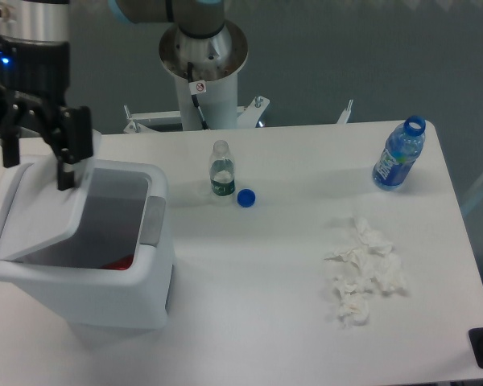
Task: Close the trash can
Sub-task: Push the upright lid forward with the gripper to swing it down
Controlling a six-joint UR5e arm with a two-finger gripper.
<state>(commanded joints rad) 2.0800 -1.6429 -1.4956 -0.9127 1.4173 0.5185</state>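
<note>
The white trash can (97, 297) stands at the table's left front. Its flat white lid (40, 215) leans down at a slant over the opening and covers roughly the left half. A grey latch tab (153, 221) sits on the right rim, and something red (122, 262) shows inside. My gripper (37, 170) hangs over the bin's back left and is open. One black finger (65, 165) rests at the lid's upper edge, and the other finger (10, 149) is just left of the lid. Nothing is held between them.
A small clear bottle (221, 173) stands mid-table with a blue cap (245, 197) beside it. An uncapped blue bottle (399, 154) is at the back right. Crumpled white tissues (362, 269) lie right of centre. The robot's base (203, 64) rises behind the table.
</note>
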